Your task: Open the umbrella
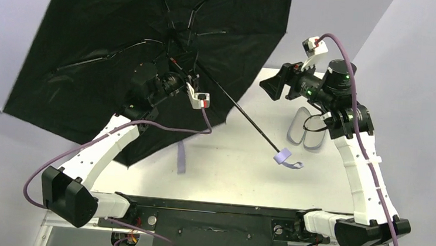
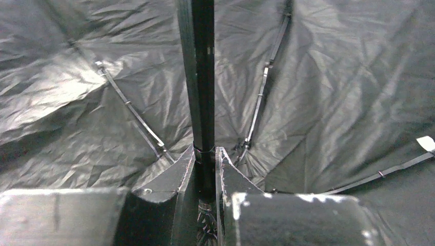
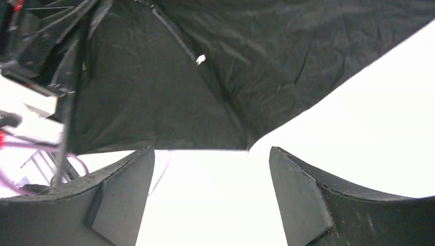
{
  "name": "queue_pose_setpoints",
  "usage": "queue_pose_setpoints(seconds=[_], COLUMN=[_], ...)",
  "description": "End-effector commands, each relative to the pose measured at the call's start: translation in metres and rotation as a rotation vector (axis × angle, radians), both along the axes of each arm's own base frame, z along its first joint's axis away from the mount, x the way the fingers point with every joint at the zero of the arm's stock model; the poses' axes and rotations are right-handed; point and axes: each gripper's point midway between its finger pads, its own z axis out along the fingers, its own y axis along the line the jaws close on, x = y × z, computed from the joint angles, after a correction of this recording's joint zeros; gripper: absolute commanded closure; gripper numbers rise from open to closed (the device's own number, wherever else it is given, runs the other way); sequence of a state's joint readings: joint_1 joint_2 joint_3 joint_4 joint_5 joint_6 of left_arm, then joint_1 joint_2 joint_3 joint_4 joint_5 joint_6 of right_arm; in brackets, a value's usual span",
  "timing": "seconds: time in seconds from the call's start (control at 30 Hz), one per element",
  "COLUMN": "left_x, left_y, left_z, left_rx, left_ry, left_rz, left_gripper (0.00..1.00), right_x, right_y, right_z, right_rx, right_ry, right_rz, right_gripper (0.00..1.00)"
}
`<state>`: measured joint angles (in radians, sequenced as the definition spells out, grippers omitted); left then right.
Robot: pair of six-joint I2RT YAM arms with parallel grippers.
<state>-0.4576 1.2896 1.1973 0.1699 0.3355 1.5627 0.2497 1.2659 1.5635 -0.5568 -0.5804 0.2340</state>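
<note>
The umbrella stands spread open, its black inner canopy filling the upper left of the top view. Its thin black shaft slants down to the right and ends in the small lavender handle just above the table. My left gripper is shut on the shaft close to the rib hub; in the left wrist view the shaft runs straight up between the closed fingers of the left gripper. My right gripper hangs open in the air right of the shaft, with nothing in the right gripper.
An open grey case lies on the white table under the right arm. A lavender strap hangs from the canopy's lower edge. The canopy reaches past the table's left and far edges.
</note>
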Motion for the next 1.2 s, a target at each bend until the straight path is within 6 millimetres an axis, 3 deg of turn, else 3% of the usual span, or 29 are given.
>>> queue_pose_setpoints(seconds=[0.0,0.17,0.43,0.67,0.87,1.07,1.17], left_x=[-0.001,0.009,0.01,0.014,0.013,0.015,0.015], left_y=[0.0,0.0,-0.009,-0.009,-0.007,0.001,0.005], left_z=[0.039,0.041,0.045,0.052,0.059,0.068,0.071], left_rx=[0.162,0.257,0.32,0.336,0.344,0.329,0.327], left_ry=[-0.273,-0.352,-0.407,-0.437,-0.462,-0.472,-0.476], left_rz=[-0.029,-0.027,-0.045,-0.016,0.003,0.045,0.06], left_gripper=[1.0,1.0,1.0,1.0,1.0,1.0,1.0], right_x=[-0.024,-0.04,-0.075,-0.09,-0.103,-0.117,-0.12], right_y=[-0.006,-0.002,0.016,0.041,0.049,0.05,0.047], right_z=[0.031,0.02,-0.065,-0.098,-0.115,-0.15,-0.166], right_rx=[-0.03,-0.082,-0.302,-0.315,-0.296,-0.312,-0.329], right_ry=[-0.135,-0.13,0.137,0.242,0.355,0.465,0.505], right_rz=[0.032,0.117,0.367,0.499,0.585,0.638,0.651], right_gripper=[0.22,0.19,0.19,0.19,0.21,0.32,0.52])
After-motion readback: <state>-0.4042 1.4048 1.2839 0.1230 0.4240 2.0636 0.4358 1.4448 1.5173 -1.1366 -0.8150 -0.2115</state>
